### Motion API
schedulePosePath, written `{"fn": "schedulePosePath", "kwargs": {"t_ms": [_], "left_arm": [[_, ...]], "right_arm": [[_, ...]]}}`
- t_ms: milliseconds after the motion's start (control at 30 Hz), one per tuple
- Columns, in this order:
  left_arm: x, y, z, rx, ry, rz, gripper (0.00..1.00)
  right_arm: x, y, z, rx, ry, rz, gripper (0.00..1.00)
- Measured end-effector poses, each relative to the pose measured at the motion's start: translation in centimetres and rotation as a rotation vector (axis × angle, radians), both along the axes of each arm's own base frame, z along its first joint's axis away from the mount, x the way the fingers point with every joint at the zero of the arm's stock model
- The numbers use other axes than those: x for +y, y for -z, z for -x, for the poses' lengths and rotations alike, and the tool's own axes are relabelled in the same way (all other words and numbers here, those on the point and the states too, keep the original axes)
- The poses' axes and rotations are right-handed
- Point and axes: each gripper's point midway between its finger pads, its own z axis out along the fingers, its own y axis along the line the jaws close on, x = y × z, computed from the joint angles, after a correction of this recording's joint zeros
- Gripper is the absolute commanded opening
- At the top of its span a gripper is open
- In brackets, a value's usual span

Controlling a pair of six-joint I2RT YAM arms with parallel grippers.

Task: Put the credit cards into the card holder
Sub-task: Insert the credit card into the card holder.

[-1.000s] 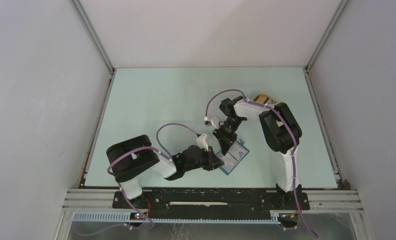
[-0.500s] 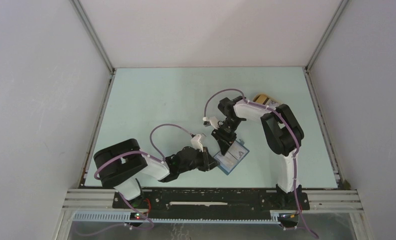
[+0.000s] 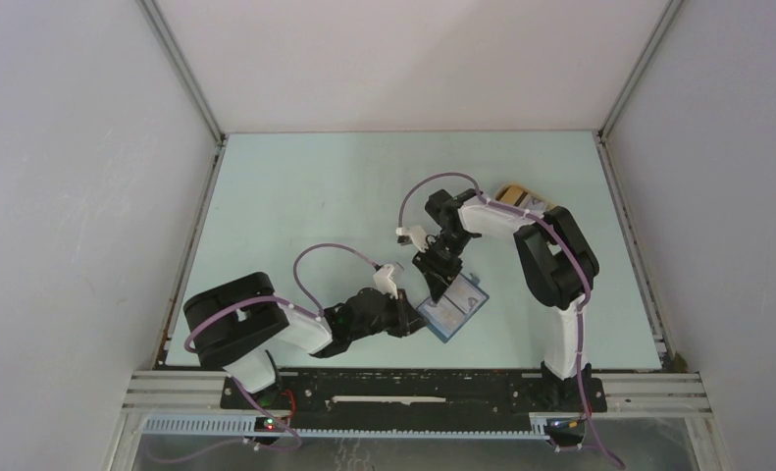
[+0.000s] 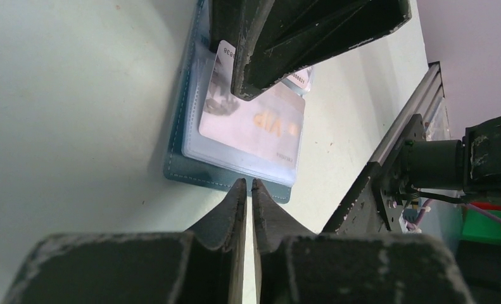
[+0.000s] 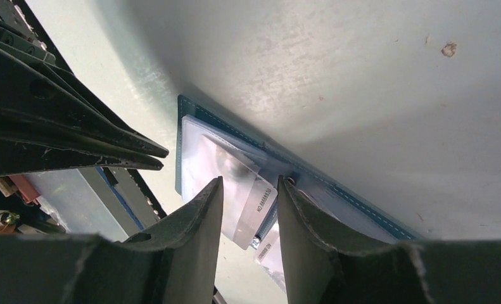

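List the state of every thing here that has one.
Teal-blue folding card holder: lying open on the table.
Whitish-grey numbered credit card: askew, partly in a pocket.
Left hand: shut, empty, at holder's edge.
Right hand: open, tips at the numbered card.

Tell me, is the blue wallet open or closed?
Open. The card holder lies spread flat, its clear inner pockets facing up with a card showing in them.

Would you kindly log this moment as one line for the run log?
left hand shut at wallet edge | right hand open over card | card lying on open wallet
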Motion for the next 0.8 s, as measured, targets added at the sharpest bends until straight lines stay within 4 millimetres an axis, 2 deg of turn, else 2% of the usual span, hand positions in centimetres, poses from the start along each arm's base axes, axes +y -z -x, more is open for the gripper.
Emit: {"fn": "schedulePosePath", "kwargs": {"t_ms": [467,667,800], "left_arm": [[0.3,0.4,-0.1,0.004,-0.011,-0.018,0.07],[0.3,0.6,-0.1,0.005,-0.013,-0.023,0.07],[0.3,0.6,-0.1,0.006,-0.013,-0.024,0.07]], "right_arm": [[0.3,0.3,0.4,-0.013,-0.017,0.014,0.39],[1.3,0.2,1.5,0.001,-0.052,-0.003,0.40],[1.4,0.0,1.6,0.009,-0.051,-0.013,0.42]]}}
